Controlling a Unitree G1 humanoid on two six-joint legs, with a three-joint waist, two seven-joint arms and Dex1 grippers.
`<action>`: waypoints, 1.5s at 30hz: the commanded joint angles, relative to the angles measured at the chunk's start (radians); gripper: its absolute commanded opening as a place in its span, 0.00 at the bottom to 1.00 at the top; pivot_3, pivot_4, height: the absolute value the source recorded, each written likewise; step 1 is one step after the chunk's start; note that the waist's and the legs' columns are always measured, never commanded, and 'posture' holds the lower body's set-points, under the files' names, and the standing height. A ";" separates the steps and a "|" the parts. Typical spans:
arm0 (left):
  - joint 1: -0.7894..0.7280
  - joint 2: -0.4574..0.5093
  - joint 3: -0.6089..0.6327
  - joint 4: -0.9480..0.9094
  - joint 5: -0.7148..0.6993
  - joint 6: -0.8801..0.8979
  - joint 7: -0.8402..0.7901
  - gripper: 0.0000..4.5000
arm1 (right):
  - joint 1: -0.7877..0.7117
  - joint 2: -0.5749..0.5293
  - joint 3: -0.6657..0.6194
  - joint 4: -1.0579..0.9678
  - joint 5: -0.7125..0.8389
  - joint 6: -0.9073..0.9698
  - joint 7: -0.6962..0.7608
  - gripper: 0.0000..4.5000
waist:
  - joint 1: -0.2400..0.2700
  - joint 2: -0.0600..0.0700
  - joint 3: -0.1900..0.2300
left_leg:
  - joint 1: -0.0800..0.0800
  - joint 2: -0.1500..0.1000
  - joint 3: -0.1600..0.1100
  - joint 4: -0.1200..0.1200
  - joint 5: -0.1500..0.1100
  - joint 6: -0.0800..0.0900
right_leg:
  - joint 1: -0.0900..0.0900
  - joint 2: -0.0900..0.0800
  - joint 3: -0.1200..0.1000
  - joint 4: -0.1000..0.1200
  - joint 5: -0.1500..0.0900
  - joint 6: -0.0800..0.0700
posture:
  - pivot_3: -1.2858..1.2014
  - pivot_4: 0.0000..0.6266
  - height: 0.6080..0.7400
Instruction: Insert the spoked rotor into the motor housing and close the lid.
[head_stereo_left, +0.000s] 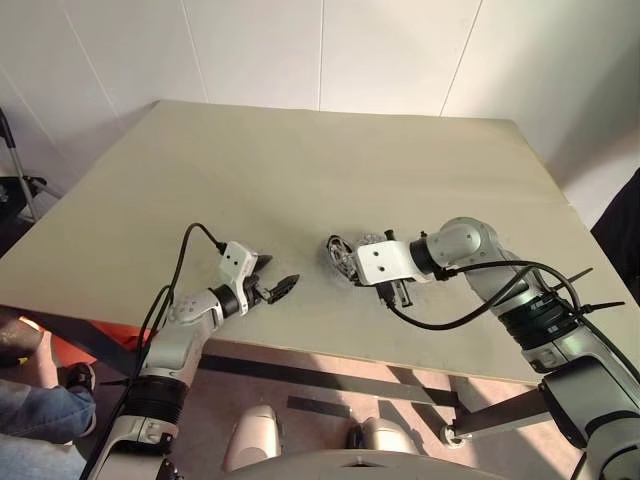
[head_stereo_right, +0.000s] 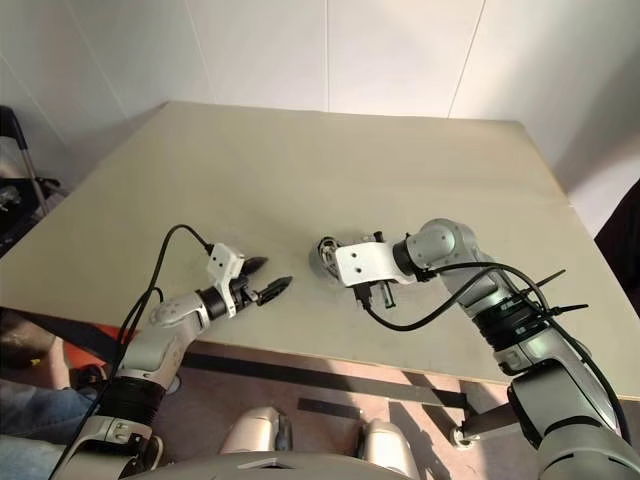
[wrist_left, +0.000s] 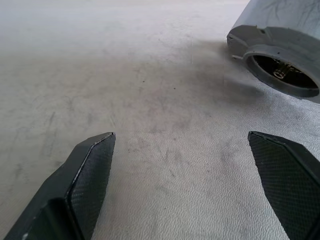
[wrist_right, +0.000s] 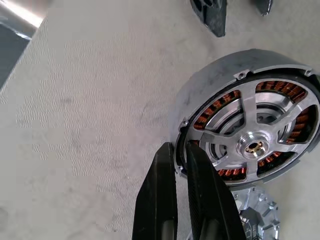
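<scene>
The motor housing (wrist_right: 210, 90) is a silver-grey cup with copper windings, held tilted just above the table (head_stereo_left: 300, 150) near the front middle. The spoked rotor (wrist_right: 260, 135) sits inside it, silvery spokes and hub showing. My right gripper (wrist_right: 178, 146) is shut on the housing's near rim, reaching in from the right. Part of the lid (wrist_right: 255, 217), a light-grey disc, shows just beyond the housing. My left gripper (head_stereo_left: 275, 278) hovers open a hand's width to the left of the housing (head_stereo_left: 340, 256), with nothing between its fingers (wrist_left: 90, 170).
The beige table stretches wide and bare behind the parts; its front edge (head_stereo_left: 300, 350) runs just below both grippers. A black cable (head_stereo_left: 470, 305) loops from my right wrist. A grey round piece with a dark opening (wrist_left: 280, 65) hangs over the table ahead of my left gripper.
</scene>
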 joint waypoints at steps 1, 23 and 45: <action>-0.014 -0.001 -0.001 -0.026 0.000 -0.012 0.001 1.00 | -0.030 0.054 -0.035 -0.040 0.007 0.144 -0.076 0.00 | 0.001 0.000 0.000 | 0.001 0.000 0.000 0.000 0.000 -0.001 | 0.000 0.000 0.000 0.000 0.000 0.000 | 0.52 0.00 1.00; 0.010 0.009 0.004 -0.074 -0.004 0.010 0.020 1.00 | -0.083 0.179 -0.081 -0.074 0.070 0.471 -0.212 0.43 | 0.003 0.000 0.000 | 0.000 0.000 0.000 -0.003 0.001 -0.002 | 0.000 0.000 0.000 -0.001 0.000 0.000 | 0.52 0.00 1.00; -0.009 0.020 -0.024 -0.111 -0.010 0.073 -0.009 1.00 | 0.103 0.359 -1.004 -0.119 0.490 1.475 -0.668 0.43 | 0.012 0.002 0.000 | 0.002 -0.001 0.000 -0.009 0.006 -0.011 | -0.001 0.000 0.000 -0.003 0.000 0.000 | 0.52 0.00 1.00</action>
